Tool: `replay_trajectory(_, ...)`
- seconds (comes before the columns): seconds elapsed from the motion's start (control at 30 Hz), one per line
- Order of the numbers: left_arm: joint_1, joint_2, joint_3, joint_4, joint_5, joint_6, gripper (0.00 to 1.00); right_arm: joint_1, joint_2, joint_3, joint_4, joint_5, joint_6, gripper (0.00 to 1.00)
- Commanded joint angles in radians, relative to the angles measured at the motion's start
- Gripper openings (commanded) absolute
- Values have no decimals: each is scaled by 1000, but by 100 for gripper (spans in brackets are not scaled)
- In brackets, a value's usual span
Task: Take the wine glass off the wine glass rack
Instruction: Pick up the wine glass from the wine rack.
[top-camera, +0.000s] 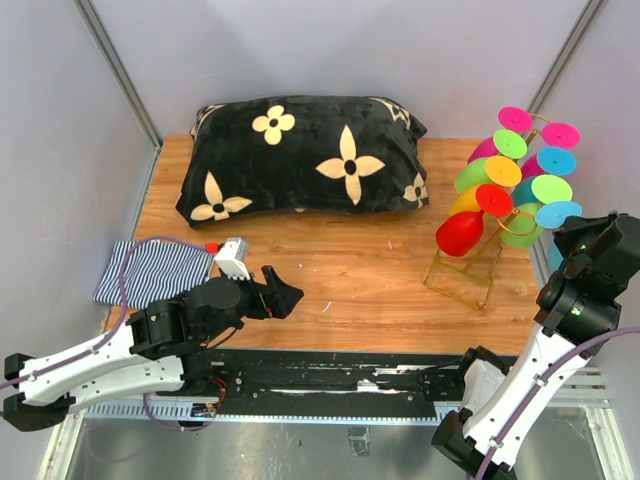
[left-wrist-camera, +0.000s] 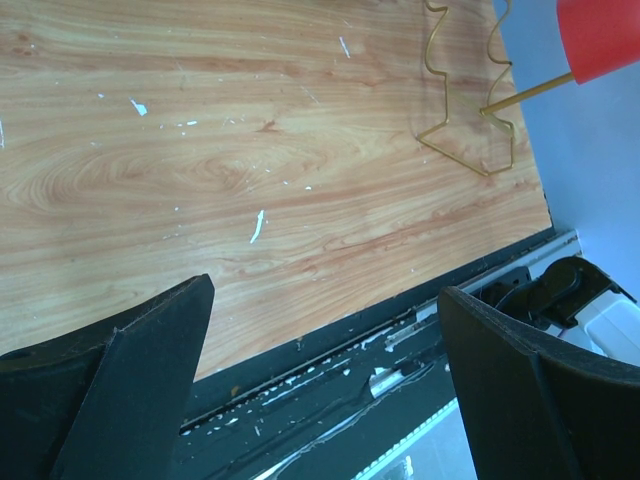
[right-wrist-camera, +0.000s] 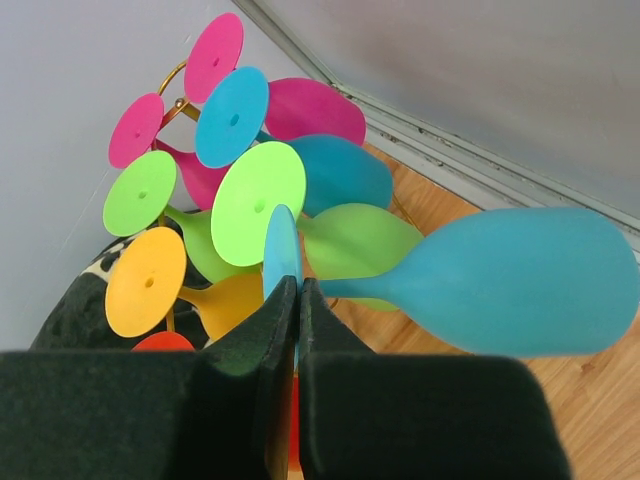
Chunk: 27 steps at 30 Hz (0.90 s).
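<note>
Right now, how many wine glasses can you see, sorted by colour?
Pink glasses: 2
Green glasses: 2
Blue glasses: 2
Yellow-orange glass: 1
Red glass: 1
Total: 8

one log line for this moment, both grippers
right gripper: shut on foot of blue wine glass | left gripper: open, empty, above table | stage: glass grasped
</note>
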Motion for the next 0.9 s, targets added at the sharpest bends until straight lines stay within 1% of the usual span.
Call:
replay_trajectory(0.0, 1, 11, 0, 17, -20, -9, 100, -17, -13, 22, 0, 39, -53, 0)
replay_trajectory(0.2, 2, 11, 5, 23, -25, -2, 100, -17, -27, 80, -27, 68, -124, 1)
replay_trajectory(0.33, 2, 9, 3, 29, -23, -1, 100, -17, -22, 118, -36, 61, -169, 1)
replay_trajectory(0.43, 3, 9, 2, 29, -23, 2, 100, -16, -22, 142, -35, 5, -189, 0)
replay_trajectory(0.6, 2, 1, 0, 36, -28, 2, 100, -13, -31, 210, -46, -172, -182, 1)
replay_trajectory(0.73, 2, -6, -2, 38, -31, 2, 100, 6, -44, 280, -74, -171, -217, 1)
replay_trajectory(0.87, 2, -15, -6, 36, -37, 1, 100, 48, -19, 348, -76, -276, -247, 1)
